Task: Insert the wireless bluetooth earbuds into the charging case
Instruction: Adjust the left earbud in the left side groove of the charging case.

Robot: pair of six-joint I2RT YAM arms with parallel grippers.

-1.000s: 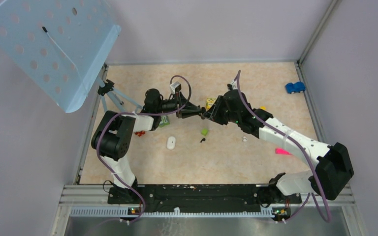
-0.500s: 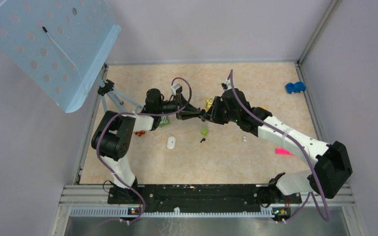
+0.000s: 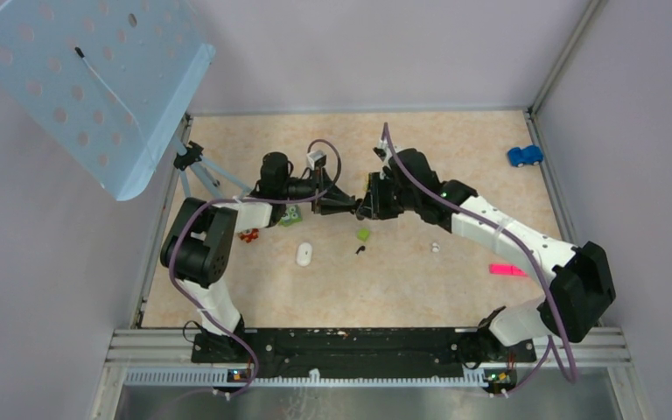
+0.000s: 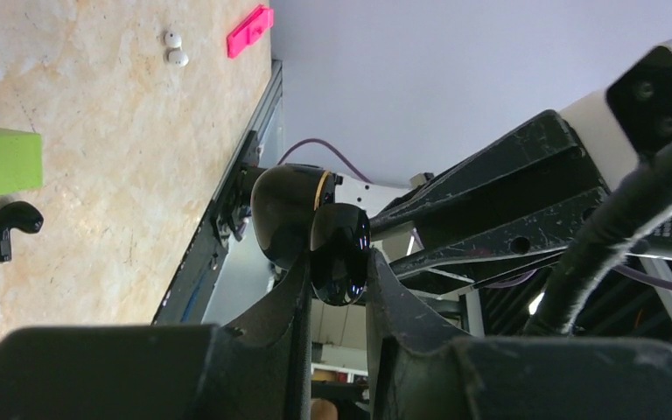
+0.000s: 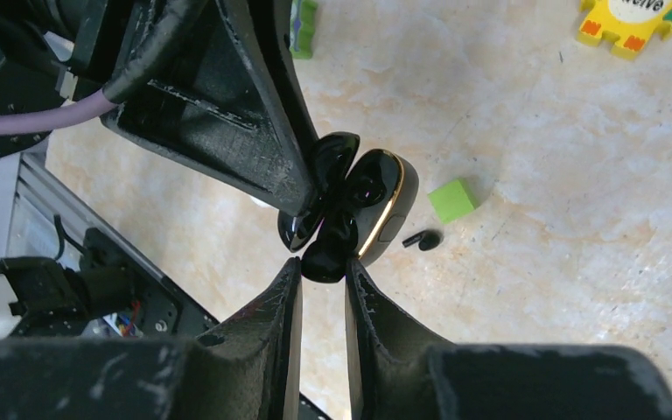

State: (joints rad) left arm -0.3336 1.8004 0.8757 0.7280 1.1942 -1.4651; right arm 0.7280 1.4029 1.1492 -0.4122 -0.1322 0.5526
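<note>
Right wrist view shows the open case (image 5: pixel 376 201) clamped in the left tool (image 4: pixel 337 271). The right tool (image 5: pixel 322 276), nearly closed, pinches a black piece (image 5: pixel 322 258) at its lower edge, earbud or case I cannot tell. One earbud (image 5: pixel 422 239) lies on the tabletop (image 5: pixel 560 175) just beside a green cube (image 5: pixel 452 199). From above, both tools hide the case.

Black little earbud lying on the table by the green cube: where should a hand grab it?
Pinch the tiny black comma-shaped earbud across its rounded head, coming straight down from above. It lies flat, with the small green cube close beside it.
</note>
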